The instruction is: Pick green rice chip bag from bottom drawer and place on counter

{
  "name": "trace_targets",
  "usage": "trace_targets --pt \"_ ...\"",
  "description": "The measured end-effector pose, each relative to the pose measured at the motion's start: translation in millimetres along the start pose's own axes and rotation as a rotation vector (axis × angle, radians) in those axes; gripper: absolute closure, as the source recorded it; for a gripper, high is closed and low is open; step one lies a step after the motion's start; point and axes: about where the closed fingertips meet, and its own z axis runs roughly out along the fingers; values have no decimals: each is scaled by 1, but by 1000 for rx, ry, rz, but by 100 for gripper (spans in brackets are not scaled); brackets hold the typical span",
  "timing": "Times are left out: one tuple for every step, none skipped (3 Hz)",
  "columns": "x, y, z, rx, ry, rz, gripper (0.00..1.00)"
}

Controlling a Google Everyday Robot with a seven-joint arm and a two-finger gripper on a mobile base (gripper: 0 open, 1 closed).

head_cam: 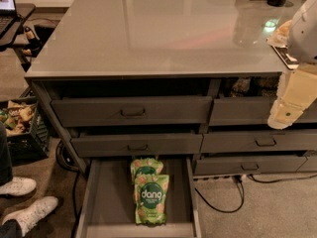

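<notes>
Gripper (pixel 290 103) high at right, empty, whether open or closed cannot be told; should descend into bottom drawer (pixel 110 197) over green rice chip bag (pixel 151 200), avoiding twin pouch (pixel 145 166).

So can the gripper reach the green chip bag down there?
Probably yes: the bottom drawer is open, nothing covers the green rice chip bag, and the gripper hangs higher, to the right.

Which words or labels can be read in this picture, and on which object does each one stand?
"dang": on the dark badge of the front green rice chip bag in the bottom drawer.
Smaller print below it: too blurred to read.
Rear pouch: badge unreadable.
End effector, at right below the counter edge: no readable text.
</notes>
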Motion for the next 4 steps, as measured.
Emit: trace_targets --pt "0 0 0 0 0 0 0" --pt "-5 7 17 -26 -1 -14 0" --pt "-14 15 50 -79 -8 -42 0" --pt "-23 32 89 -155 -13 -81 0"
